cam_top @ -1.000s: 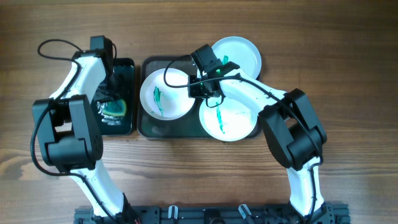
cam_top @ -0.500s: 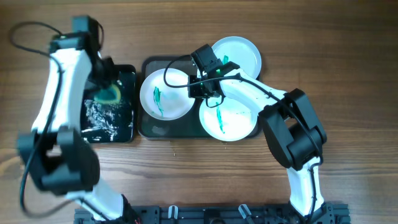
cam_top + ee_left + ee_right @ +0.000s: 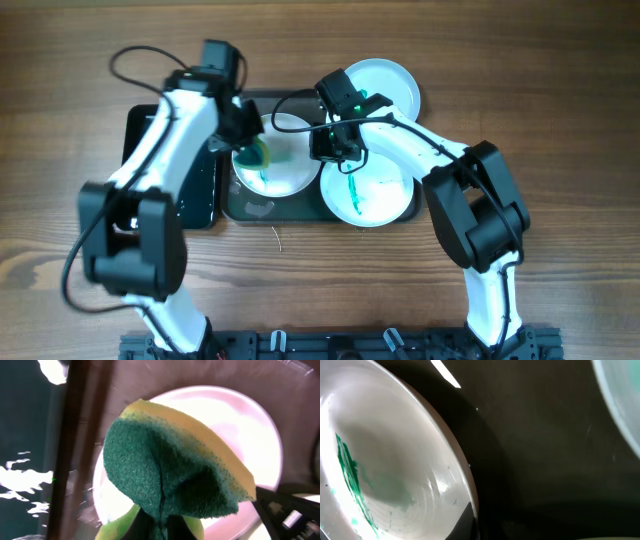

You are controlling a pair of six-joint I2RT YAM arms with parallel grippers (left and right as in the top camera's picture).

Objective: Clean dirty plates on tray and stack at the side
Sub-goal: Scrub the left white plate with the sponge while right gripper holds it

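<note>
Clamped on the sponge point(image 3: 170, 460), the left pincer point(image 3: 161, 527) has swung over the white plate point(image 3: 290, 175) at the tray's point(image 3: 250, 208) left end. The right pincer point(image 3: 332, 152) pinches its rim, so scrubbing can likely start.

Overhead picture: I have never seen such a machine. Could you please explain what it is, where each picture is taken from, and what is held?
Two robot arms stand at a wooden table. One camera looks down from above; the other two sit on the wrists. A grey tray carries three plates, some streaked green, with a black tray beside it. The left gripper pinches a sponge over the left plate. The right gripper is closed on that plate's rim, apparently steadying it.
</note>
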